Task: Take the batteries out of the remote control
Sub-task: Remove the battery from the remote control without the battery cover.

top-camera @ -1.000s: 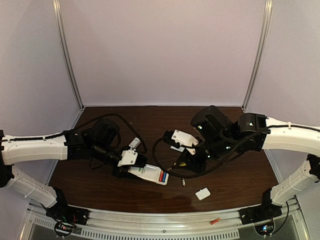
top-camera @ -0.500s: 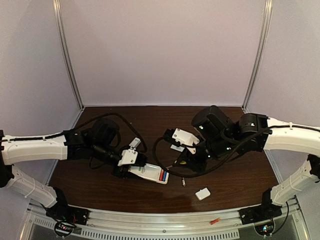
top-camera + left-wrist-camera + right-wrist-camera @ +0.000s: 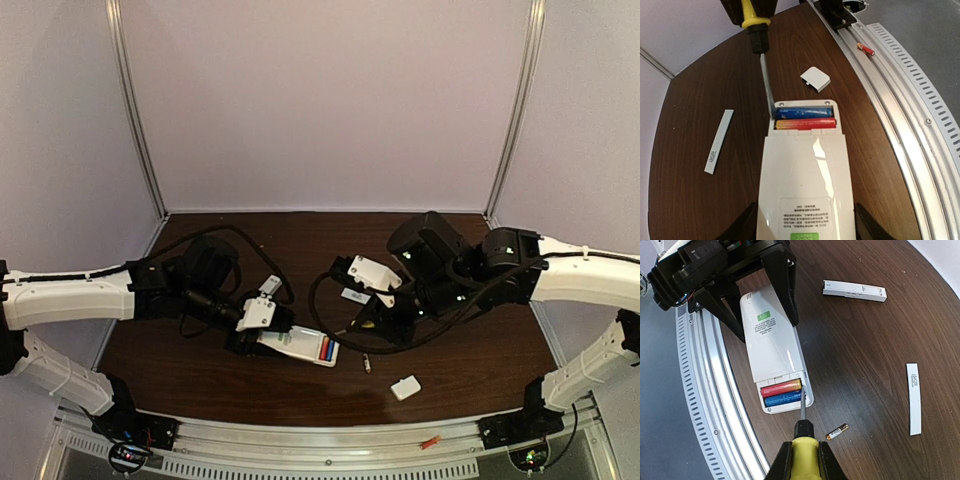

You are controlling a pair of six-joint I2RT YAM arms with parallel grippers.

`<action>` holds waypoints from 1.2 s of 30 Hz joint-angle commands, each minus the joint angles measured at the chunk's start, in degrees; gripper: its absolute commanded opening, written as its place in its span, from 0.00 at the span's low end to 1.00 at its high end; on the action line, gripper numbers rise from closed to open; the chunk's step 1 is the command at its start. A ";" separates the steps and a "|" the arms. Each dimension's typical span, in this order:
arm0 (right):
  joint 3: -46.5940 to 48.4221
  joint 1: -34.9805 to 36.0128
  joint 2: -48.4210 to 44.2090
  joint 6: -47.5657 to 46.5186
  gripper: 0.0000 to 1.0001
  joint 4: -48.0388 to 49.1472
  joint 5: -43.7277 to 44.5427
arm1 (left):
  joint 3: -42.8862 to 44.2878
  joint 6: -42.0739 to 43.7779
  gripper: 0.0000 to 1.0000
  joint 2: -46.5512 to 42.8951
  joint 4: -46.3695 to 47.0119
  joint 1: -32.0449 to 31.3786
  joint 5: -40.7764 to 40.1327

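Right wrist view: right gripper (image 3: 804,459) clamps the yellow-handled steel screwdriver (image 3: 802,412), tip at the ends of 2 cylindrical batteries (image 3: 781,393), red-gold and blue, seated in the glossy white plastic remote (image 3: 771,347) gripped by the left gripper (image 3: 759,307). A hard pry could flick a cell away.

Robot lab cell: plain lilac walls (image 3: 330,100), 2 aluminium posts (image 3: 135,110), perforated rail (image 3: 300,469), tabletop (image 3: 470,375).
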 commanded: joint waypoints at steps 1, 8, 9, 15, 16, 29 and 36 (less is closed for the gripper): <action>-1.14 0.11 -2.08 0.16 0.00 -1.40 3.65 | 0.73 -0.56 0.00 -1.28 1.85 -0.12 0.79; -1.50 0.19 -2.55 0.43 0.00 -1.10 3.36 | 0.80 -0.51 0.00 -1.11 1.85 -0.10 0.95; -1.50 0.12 -2.72 0.49 0.00 -0.94 3.45 | 0.80 -0.49 0.00 -1.07 1.85 -0.11 0.91; -1.80 0.13 -3.48 0.49 0.00 -0.89 3.64 | 0.80 -0.49 0.00 -0.61 1.85 -0.11 0.76; -1.96 0.15 -3.65 0.55 0.00 -0.76 3.58 | 0.85 -0.41 0.00 -0.58 1.85 -0.09 0.83; -2.29 0.11 -3.71 0.60 0.00 1.29 0.99 | 1.17 -0.47 0.00 -0.22 1.85 -0.11 1.37; -2.05 0.11 -3.46 0.53 0.00 1.77 0.44 | 1.10 -0.57 0.00 -0.51 1.85 -0.11 1.39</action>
